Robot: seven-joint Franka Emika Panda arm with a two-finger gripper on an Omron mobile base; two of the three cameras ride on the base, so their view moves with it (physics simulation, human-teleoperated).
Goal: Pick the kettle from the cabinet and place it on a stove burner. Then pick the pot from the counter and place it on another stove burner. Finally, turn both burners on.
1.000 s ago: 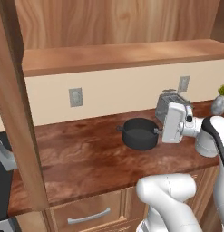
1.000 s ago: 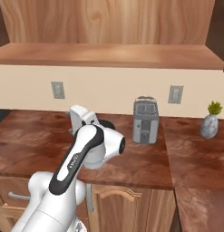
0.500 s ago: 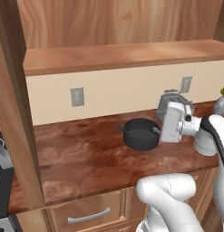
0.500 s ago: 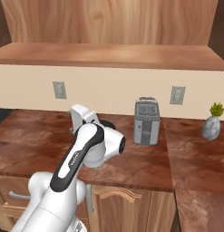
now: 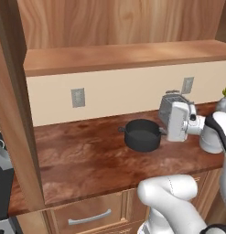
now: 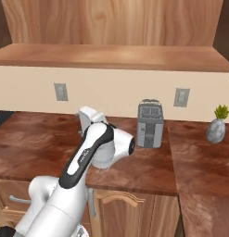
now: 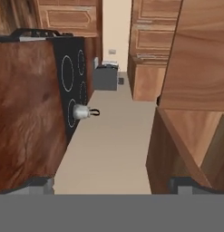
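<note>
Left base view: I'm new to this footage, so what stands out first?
The dark pot sits mid-counter, with the white arm's hand just to its right, in front of the steel toaster. In the hand view, the kettle already stands on a burner of the black cooktop.

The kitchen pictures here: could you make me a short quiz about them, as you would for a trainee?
1. True or false: the pot sits on the stove.
2. Where is the kettle? A: in the cabinet. B: on the stove. C: beside the toaster.
3. What stands on the counter far to the right of the toaster in the right base view?

Key: 1. False, it sits on the counter. 2. B. 3. A small vase with a plant.
</note>
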